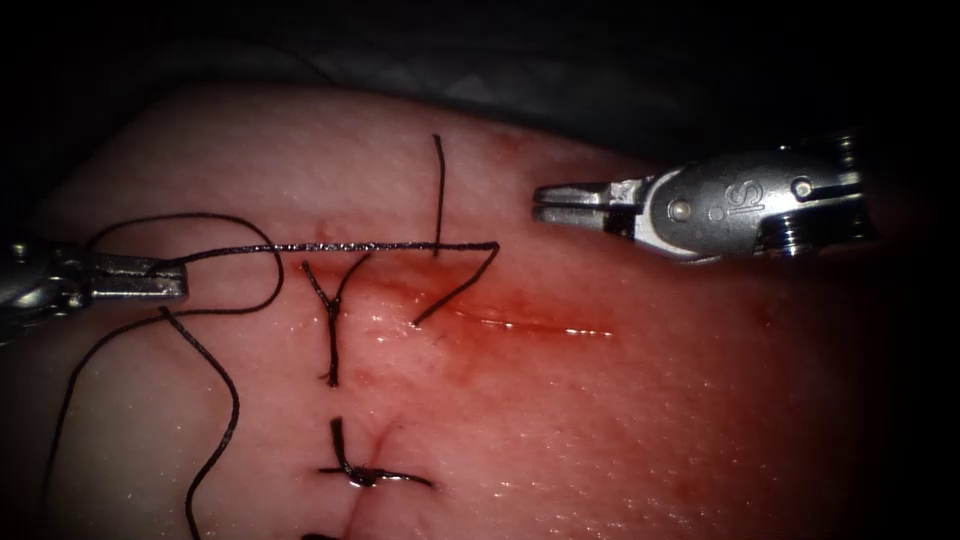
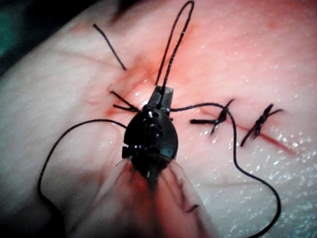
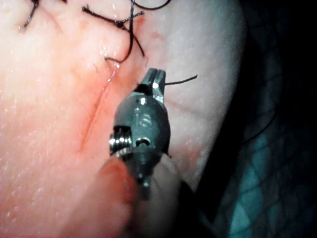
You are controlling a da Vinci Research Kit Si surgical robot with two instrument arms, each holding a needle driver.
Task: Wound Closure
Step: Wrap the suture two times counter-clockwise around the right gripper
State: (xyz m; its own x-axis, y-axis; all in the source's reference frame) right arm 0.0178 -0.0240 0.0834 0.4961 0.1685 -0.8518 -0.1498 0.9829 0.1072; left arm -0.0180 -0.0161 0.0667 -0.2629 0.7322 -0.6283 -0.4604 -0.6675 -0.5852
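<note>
On the tissue (image 1: 620,420) the open stretch of the cut (image 1: 540,326) is a thin red line. My left tool (image 1: 170,282) lies at the left, its jaws shut on the black thread (image 1: 380,245). That thread runs taut to the right, bends at a corner and slants down into the tissue at the cut's left end. A short free end (image 1: 438,190) stands up beside it. My right tool (image 1: 545,203) hovers above the cut's right part, jaws shut and holding nothing. The left tool (image 2: 162,94) pinches the thread loop (image 2: 173,49); the right tool (image 3: 154,78) sits just past the cut (image 3: 96,114).
Two tied stitches with short tails sit at the lower left, one (image 1: 332,320) and another (image 1: 362,476) below it. Slack thread (image 1: 215,370) loops across the tissue under the left tool. Red fluid (image 1: 470,300) stains the tissue around the cut. Dark cloth lies beyond the far edge.
</note>
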